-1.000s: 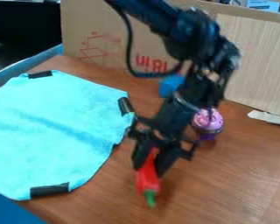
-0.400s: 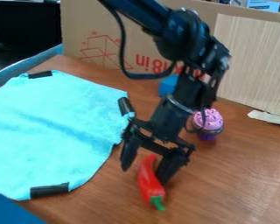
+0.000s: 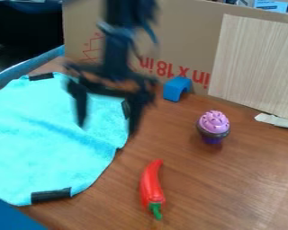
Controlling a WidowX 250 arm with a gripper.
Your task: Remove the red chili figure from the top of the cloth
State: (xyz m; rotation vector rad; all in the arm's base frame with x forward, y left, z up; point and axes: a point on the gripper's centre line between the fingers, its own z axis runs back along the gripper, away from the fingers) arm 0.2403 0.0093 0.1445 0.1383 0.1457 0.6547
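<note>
The gripper [image 3: 107, 128] has gone up and back, fingers wide apart. The shiny, bent red chili [image 3: 150, 184] lies on the counter [image 3: 231, 188] beside the cloth [image 3: 50, 134], pointy tip toward the back edge, green stem [image 3: 156, 210] at the other end.

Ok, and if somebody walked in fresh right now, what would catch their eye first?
Probably the bright red chili with its green stem, lying on the bare wood in front of the cloth's right side. Next, the big turquoise cloth spread across the left, with the dark open gripper hanging over it. Then the pink-topped cupcake to the right.
</note>
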